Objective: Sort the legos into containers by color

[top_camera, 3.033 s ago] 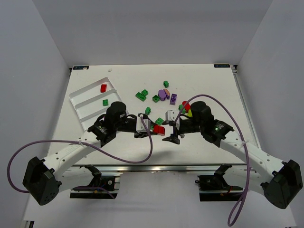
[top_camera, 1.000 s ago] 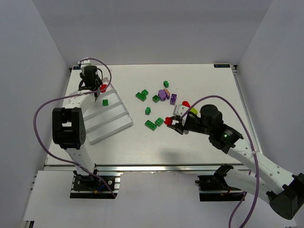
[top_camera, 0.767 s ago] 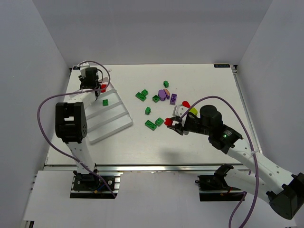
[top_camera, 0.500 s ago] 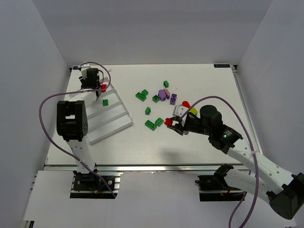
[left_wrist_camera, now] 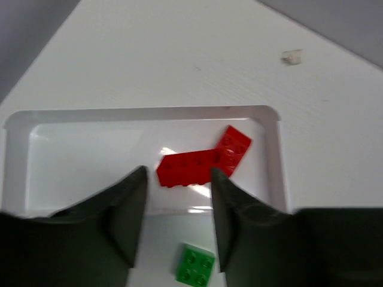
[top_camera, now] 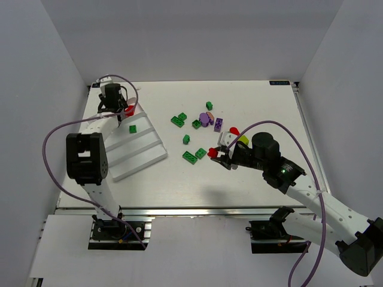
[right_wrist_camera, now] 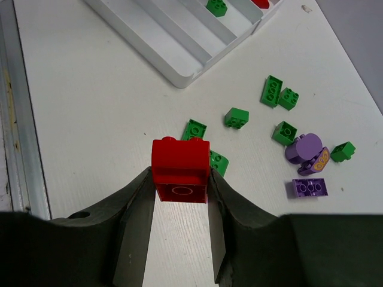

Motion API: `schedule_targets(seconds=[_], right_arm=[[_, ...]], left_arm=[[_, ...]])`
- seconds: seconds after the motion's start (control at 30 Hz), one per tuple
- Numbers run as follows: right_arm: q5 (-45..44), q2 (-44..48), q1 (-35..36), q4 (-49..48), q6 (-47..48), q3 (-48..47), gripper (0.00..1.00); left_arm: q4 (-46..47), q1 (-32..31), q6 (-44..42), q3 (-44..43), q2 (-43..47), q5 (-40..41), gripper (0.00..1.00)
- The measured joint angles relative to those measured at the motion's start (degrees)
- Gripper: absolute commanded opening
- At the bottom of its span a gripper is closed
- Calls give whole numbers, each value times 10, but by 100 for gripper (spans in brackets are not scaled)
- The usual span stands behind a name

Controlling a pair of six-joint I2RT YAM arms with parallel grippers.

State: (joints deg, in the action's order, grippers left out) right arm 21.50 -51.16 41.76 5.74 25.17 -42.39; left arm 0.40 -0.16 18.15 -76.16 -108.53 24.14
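Observation:
The white tray [top_camera: 146, 156] lies at the left. Two red bricks [left_wrist_camera: 187, 168] lie in its far compartment, also seen from above [top_camera: 130, 110]. A green brick [left_wrist_camera: 195, 266] lies in the second compartment. My left gripper [left_wrist_camera: 178, 174] hangs open and empty just above the red bricks, at the tray's far end [top_camera: 119, 112]. My right gripper [right_wrist_camera: 179, 179] is shut on a red brick [right_wrist_camera: 181, 167], held above the table's middle [top_camera: 211, 152]. Green bricks [top_camera: 190, 157], purple bricks [top_camera: 204, 119], a pinkish one [top_camera: 210, 114], a red rounded one [top_camera: 234, 130] and a yellow-green one [top_camera: 243, 139] lie loose.
The tray's near compartments [right_wrist_camera: 173, 42] hold no bricks. Green bricks [right_wrist_camera: 193, 130] lie on the table right under my right gripper. The left arm's purple cable [top_camera: 60, 134] loops beside the tray. White walls close in the table on three sides.
Three seconds ago both grippers were at the table's middle. The left arm has swung to the tray's far end; a second red brick lies there. The right gripper now holds a red brick.

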Motion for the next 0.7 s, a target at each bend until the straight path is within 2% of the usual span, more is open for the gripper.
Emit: schedule_targets(seconds=[0.07,0.2,0.23,0.33,0.5,0.6,0.7], right_arm=[[-3,0,0,-2,-2,0,0],[-11,-3,0,-11,-10,1,0],[-14,-4,0,-13,-11,1,0],[-20,-7,0,-17,-12,3,0],[-31,-10,0,-27,-10,12,0],[-41,-13,0,-34,-10,14,0],[-55,-14,0,-47,-19,17,0]], left_arm=[[-1,0,9,21,41,-36,36],[51,0,59,112,165,-145,31],[70,0,78,137,196,-185,33],[118,-12,127,181,252,-277,49],[144,-120,172,198,255,-391,63],[147,-188,188,217,254,-447,64],[151,-222,196,236,256,-481,63]])
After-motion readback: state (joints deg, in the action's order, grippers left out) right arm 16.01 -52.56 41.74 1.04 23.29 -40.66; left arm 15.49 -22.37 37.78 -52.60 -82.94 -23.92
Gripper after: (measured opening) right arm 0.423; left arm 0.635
